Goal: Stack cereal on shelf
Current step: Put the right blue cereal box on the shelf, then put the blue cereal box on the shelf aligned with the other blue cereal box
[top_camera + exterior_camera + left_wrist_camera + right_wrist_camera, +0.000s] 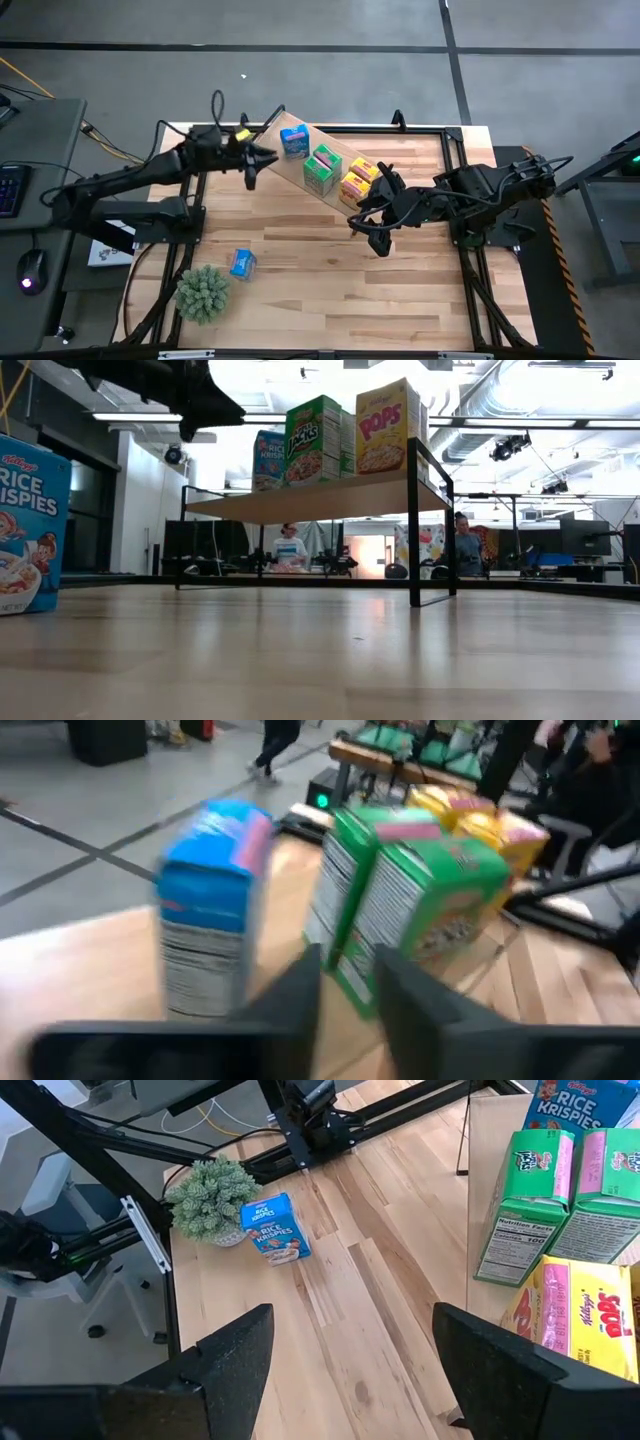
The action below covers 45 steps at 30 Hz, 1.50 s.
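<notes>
shelf (335, 195) runs diagonally across the upper middle of the high view, w/ five cereal boxes on its plank: blue rice krispies box (294, 140) at the upper-left end, two green boxes (322, 168) mid, two yellow pops boxes (358, 182) toward the lower right. in the low view they stand upright in a row on the shelf, upper centre of frame.

one more blue box (242, 263) sits on the table (330, 290) at lower left of the high view, well apart from the shelf, just beside the fuzzy green plant ball (203, 293). that box fills the left edge of the low view.

left gripper (258, 158) is at the shelf's upper-left end, near the blue box; fingers look nearly together in its wrist view, nothing between them.

right gripper (375, 232) hangs off the shelf's lower-right end, near the yellow boxes, fingers (235, 1355) wide apart & empty.

two ppl stand far back in the room, low view.
</notes>
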Motion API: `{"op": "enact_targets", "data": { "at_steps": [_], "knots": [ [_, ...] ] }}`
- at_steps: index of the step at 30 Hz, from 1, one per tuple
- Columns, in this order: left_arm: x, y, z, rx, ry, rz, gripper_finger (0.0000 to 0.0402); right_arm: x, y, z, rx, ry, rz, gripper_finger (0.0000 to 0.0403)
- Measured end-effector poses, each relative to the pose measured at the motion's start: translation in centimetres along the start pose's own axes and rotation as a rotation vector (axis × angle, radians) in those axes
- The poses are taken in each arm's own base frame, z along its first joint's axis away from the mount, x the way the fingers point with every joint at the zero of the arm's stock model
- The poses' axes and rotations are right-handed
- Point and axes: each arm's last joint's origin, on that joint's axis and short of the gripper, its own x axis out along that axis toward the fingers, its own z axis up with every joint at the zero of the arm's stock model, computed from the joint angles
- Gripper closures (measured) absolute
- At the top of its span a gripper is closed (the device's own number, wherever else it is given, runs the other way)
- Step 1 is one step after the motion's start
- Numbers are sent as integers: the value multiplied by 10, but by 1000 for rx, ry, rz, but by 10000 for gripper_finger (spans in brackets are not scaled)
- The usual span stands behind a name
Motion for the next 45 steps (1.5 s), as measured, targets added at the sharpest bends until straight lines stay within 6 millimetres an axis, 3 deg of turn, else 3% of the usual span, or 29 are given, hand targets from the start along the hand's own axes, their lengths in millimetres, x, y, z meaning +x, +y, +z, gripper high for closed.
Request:
{"op": "enact_targets", "data": {
  "at_steps": [1, 3, 11, 15, 36, 41, 45],
  "knots": [
    [3, -4, -2, 5, 14, 0, 355, 0, 0, 0, 0, 0, 0, 137],
    [11, -9, -7, 8, 41, 24, 387, 0, 0, 0, -1, 0, 0, 137],
    [53, -15, -20, -5, 41, 142, 398, 0, -1, 0, -8, -12, -16, 137],
    [64, -13, -24, -11, 43, 188, 401, 0, -1, 0, -8, -12, -16, 137],
    [64, 14, -25, -14, 54, 387, 401, 0, -1, 1, -7, -27, -37, 137],
    [63, 15, -25, -18, 60, 351, 401, 0, -1, 1, -7, -27, -37, 137],
    [50, 10, -21, -21, 73, 299, 401, 0, -1, 1, -8, -27, -37, 137]
  ]
}}
